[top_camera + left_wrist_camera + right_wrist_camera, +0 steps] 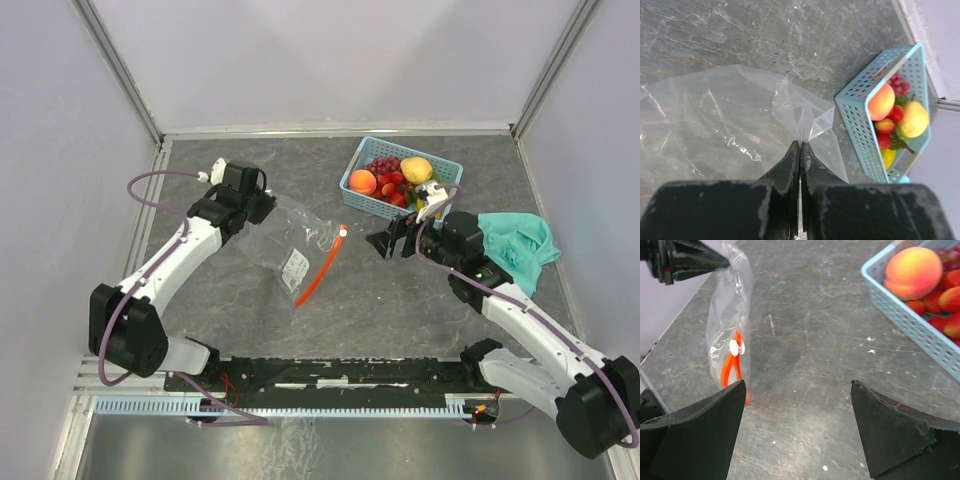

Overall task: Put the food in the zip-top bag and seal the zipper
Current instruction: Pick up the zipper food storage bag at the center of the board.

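basket [920, 325]: cut off, right wrist view | bag label [294, 268]: print too small | cloth [522, 240]: partly behind right arm [530, 330]

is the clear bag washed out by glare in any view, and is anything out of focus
Top external: soft even light, the zip-top bag shows faint sheen only, its zipper clear. Left wrist: small white glints on the creased plastic, nothing washed out; the left gripper up close is dark and slightly soft. Right wrist: the right gripper is near-black with little detail, the peach slightly blurred.
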### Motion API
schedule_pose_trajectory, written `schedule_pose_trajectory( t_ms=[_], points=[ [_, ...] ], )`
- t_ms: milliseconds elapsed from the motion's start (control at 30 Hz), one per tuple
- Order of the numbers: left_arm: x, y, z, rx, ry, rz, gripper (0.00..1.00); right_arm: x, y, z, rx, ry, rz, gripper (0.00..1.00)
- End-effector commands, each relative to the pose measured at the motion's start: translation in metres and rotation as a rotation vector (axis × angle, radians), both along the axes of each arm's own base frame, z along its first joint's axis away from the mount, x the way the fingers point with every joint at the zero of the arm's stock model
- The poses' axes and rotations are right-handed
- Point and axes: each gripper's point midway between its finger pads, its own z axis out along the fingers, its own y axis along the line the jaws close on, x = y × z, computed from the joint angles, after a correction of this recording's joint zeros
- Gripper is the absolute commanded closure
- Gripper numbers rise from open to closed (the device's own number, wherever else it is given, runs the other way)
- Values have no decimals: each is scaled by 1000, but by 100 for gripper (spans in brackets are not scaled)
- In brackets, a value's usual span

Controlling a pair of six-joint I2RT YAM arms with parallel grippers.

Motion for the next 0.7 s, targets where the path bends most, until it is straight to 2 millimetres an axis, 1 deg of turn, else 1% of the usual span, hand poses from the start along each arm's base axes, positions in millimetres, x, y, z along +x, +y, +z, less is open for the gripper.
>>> schedule_pose_trajectory(
  t_ms=[0, 100, 133, 200, 367, 433, 467, 567, 667],
  points=[
    [10, -6, 38, -176, -84, 53, 97, -3, 31, 22, 91, -103, 107, 7],
    [11, -1, 41, -205, -89, 77, 97, -10, 49, 18, 89, -160, 173, 12],
    [11, 0, 42, -209, -93, 85, 97, -12, 55, 14, 87, -172, 188, 14],
    [12, 2, 45, -215, -99, 94, 97, -13, 64, 12, 102, -210, 204, 15],
    [13, 3, 46, -226, -100, 101, 97, -14, 78, -5, 81, -235, 226, 20],
    [12, 2, 47, -236, -100, 98, 97, -12, 83, -11, 76, -227, 233, 24],
    [12, 2, 47, -237, -101, 97, 97, -10, 87, -16, 78, -218, 237, 27],
    [12, 3, 47, -238, -102, 101, 97, -8, 94, -19, 93, -225, 248, 34],
    [11, 4, 46, -240, -101, 106, 97, -9, 102, -21, 105, -223, 268, 37]
  ],
)
